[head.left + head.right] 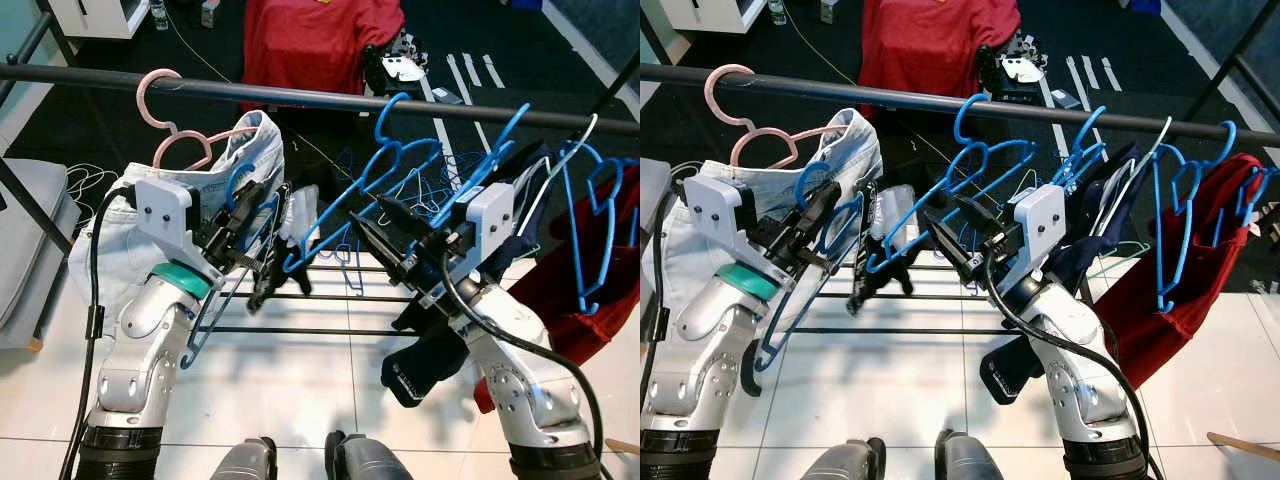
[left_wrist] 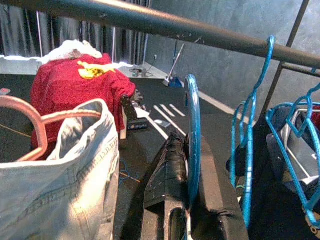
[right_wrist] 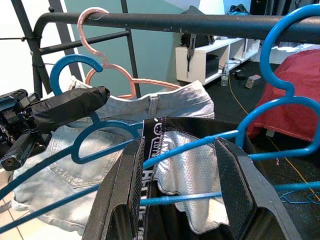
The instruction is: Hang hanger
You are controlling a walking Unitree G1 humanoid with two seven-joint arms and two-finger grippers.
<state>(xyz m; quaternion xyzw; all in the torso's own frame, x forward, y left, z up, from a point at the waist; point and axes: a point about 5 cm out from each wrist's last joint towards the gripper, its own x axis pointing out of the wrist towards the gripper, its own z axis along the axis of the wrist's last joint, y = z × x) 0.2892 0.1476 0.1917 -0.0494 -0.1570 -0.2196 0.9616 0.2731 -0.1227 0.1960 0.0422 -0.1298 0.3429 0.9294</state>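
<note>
Left gripper [image 1: 243,222] clamps blue hanger [image 2: 192,135] by neck, hook below black rail [image 1: 330,98]; raise, tip hook over rail beside pink hanger [image 1: 165,112]. Right gripper [image 1: 962,243] fingers apart around second blue hanger [image 1: 940,205]; steady only

White glossy floor tiles [image 1: 300,380] lie nearest, giving way to dark carpet [image 1: 90,110] marked with white stripes [image 1: 465,75]. A white shelf unit [image 3: 220,55] stands against a pale teal wall [image 3: 155,45]. Dark curtains [image 2: 60,30] hang at the back, and a grey cushion [image 1: 25,230] sits at the left edge.
</note>
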